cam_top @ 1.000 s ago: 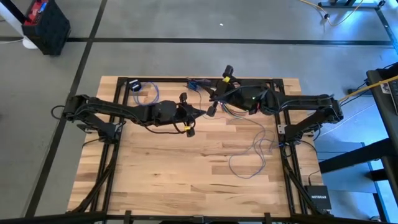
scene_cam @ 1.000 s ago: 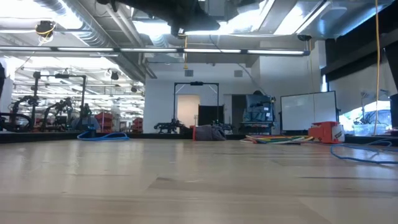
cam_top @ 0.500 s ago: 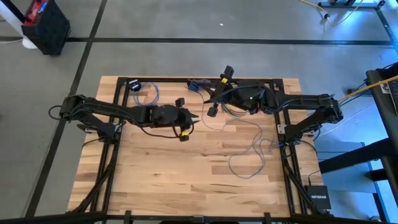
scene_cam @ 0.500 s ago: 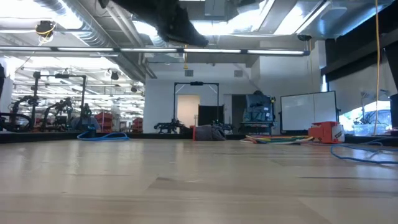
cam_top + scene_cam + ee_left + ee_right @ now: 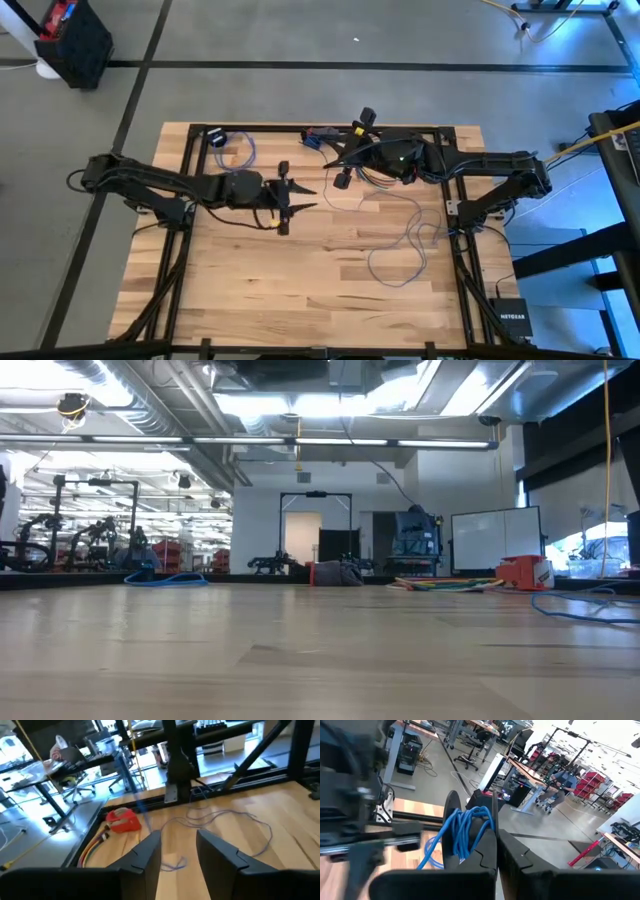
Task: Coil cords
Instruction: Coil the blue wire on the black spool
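Left gripper [image 5: 305, 196]: over the table's middle-left, pointing toward the right arm; fingers [image 5: 145, 852] parted with a clear gap, empty; bare wood visible between them in the left wrist view.

Right gripper [image 5: 335, 160]: near the far edge of the table, right of centre, raised; fingers [image 5: 487, 847] pressed together, clamping a spool of blue wire [image 5: 465, 830].

Coil: several loops of the wire gathered at the right fingers, wound on a black spool in the right wrist view.

Loose wire [image 5: 405, 245]: thin, trailing from the right gripper down across the right half of the table in squiggly loops; lying flat on the wood; also seen in the left wrist view [image 5: 225, 820] as loose curves near the table's far frame.

Puck [image 5: 217, 139]: small black disc at the far left corner of the table, with a short curl of wire beside it; well apart from both grippers.

Table [image 5: 250, 290]: light wooden planks, black frame along the edges; near half bare.

Low view: table surface [image 5: 320, 660] seen level, room behind; a blue cord [image 5: 165, 578] at the far left edge; dark arm parts only at the very top.

Red object [image 5: 122, 820]: on the table just inside the frame's corner in the left wrist view, with coloured cables next to it.
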Controlling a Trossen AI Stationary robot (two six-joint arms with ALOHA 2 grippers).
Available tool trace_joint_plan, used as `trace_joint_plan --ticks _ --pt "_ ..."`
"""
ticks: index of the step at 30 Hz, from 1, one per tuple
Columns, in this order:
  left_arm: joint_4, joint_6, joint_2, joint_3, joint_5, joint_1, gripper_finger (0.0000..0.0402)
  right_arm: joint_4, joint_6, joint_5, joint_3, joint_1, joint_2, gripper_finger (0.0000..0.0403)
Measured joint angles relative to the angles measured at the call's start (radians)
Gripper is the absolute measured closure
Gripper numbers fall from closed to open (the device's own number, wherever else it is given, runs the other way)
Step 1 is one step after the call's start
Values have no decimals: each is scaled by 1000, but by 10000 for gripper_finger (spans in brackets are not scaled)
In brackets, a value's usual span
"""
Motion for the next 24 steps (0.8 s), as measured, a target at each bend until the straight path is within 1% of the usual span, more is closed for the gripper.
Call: trace_joint_plan --ticks 2,6,10,14,20,24 --pt "13 -29 5 -1 11 28 290 -1 0 0 0 0 0 400" --pt "77 -75 39 1 130 75 296 -1 0 -8 0 -1 0 400" --pt "132 -99 89 1 160 103 300 -1 -1 -8 0 -1 0 400" --pt "152 -116 102 1 242 129 305 -2 -1 -8 0 -1 0 400" --pt "156 -125 101 1 252 136 329 -18 -1 -8 -1 -1 0 400" --pt "161 -102 101 1 251 136 365 -17 -1 -9 -1 -1 0 400"
